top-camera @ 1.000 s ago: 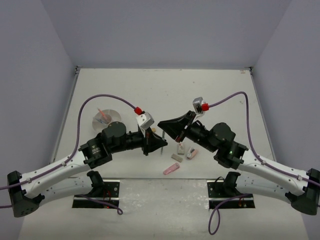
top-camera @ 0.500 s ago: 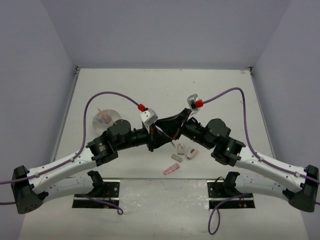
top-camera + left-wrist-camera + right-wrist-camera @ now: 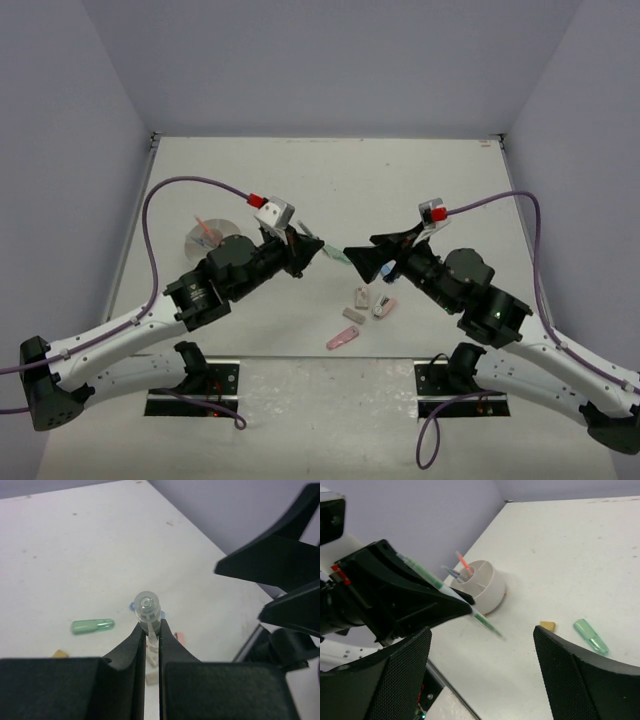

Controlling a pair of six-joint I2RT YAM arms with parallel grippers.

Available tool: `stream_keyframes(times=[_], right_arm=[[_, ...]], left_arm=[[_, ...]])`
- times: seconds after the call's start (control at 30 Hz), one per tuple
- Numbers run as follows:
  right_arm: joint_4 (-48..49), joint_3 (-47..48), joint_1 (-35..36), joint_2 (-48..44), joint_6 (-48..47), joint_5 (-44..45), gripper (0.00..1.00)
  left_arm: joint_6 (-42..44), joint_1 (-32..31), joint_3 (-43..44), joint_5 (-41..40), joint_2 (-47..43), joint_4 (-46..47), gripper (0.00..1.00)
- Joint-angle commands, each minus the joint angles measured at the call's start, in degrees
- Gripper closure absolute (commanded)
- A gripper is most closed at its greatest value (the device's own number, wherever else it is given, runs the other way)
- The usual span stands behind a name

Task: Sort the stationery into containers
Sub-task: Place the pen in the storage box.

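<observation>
The two arms were nose to nose mid-table half a second ago, and now they've split apart. The left gripper (image 3: 306, 250) has come away with the green-tipped pen (image 3: 146, 605), jaws clamped tight on its barrel, tip poking right. The right gripper (image 3: 360, 260) has backed off to the right, jaws wide apart with nothing in them.

The left gripper already had the pen before the right one closed, which makes sense. The round white holder (image 3: 482, 587) sits on the left side of the table, near the left arm, and already has a pink pen (image 3: 463, 562) and a blue pen (image 3: 451, 573) standing in it. The next stop is probably a drop in there.

The erasers (image 3: 360, 297) and a pink marker (image 3: 342, 339) lie near-centre, unsorted. No brand, label or writing is readable anywhere.
</observation>
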Motion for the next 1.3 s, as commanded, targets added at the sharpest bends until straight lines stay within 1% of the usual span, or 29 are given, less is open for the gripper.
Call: stream_keyframes(times=[0.0,0.07,0.1,0.13,0.17,0.2,0.23,0.27,0.3,0.37,0.5,0.67,0.83,0.87,0.93,1.03,1.17,1.27], right_arm=[[-3.5,-2.2,-4.5,-3.3,-0.5,3.7,0.12],[-3.9,-4.5,-8.6,-4.4,-1.0,3.7,0.11],[-3.9,-5.1,-9.5,-5.0,-1.1,3.4,0.10],[-3.8,-6.1,-10.7,-5.4,-1.2,3.3,0.10],[-3.8,-6.7,-11.4,-5.6,-1.2,3.3,0.09],[-3.8,-7.0,-11.8,-5.7,-1.2,3.3,0.09],[-3.8,-7.4,-12.0,-5.8,-1.2,3.2,0.09],[-3.8,-7.6,-12.1,-5.9,-1.2,3.2,0.09],[-3.8,-7.9,-12.2,-5.9,-1.5,3.2,0.09],[-3.9,-8.3,-12.3,-5.8,-2.1,3.2,0.09],[-3.8,-8.8,-12.3,-6.2,-2.5,2.8,0.09],[-3.8,-9.1,-12.3,-6.6,-2.7,2.5,0.09],[-3.8,-8.8,-12.3,-5.8,-2.6,1.7,0.09],[-3.8,-8.8,-12.3,-5.5,-2.6,1.6,0.09],[-3.7,-8.6,-12.4,-4.7,-2.6,1.4,0.09],[-3.7,-8.4,-12.4,-4.0,-2.6,1.1,0.09],[-3.7,-8.3,-12.4,-3.4,-2.5,0.9,0.10],[-3.4,-8.4,-12.4,-3.2,-2.4,0.6,0.10]], left_arm=[[-2.3,0.4,5.3,-20.2,0.7,-8.7,1.00],[-6.7,1.8,9.1,-39.0,2.7,-20.6,1.00],[-12.8,3.2,10.8,-44.5,4.9,-25.8,1.00],[-16.7,5.0,12.4,-50.4,6.2,-30.6,1.00],[-20.7,7.8,15.1,-52.0,7.4,-35.3,1.00],[-27.1,13.6,16.3,-52.8,8.4,-42.5,1.00],[-27.9,14.3,16.8,-53.0,9.3,-43.3,1.00],[-30.9,18.8,17.1,-52.8,9.9,-46.0,1.00],[-32.9,21.3,17.2,-52.5,10.1,-47.6,1.00],[-35.6,25.4,15.9,-54.0,9.5,-47.7,1.00],[-37.3,28.9,13.6,-56.3,11.3,-46.0,1.00],[-38.6,30.0,11.3,-57.6,14.7,-44.0,1.00],[-39.4,30.1,7.1,-55.4,14.8,-40.9,1.00],[-39.5,30.1,6.4,-54.9,14.7,-40.3,0.98],[-39.2,30.1,5.4,-53.7,14.2,-38.9,0.90],[-37.8,30.1,4.7,-52.0,12.4,-36.9,0.80],[-35.5,30.1,3.1,-50.1,9.1,-33.4,0.75],[-33.3,30.1,2.1,-49.3,6.7,-31.0,0.76]])
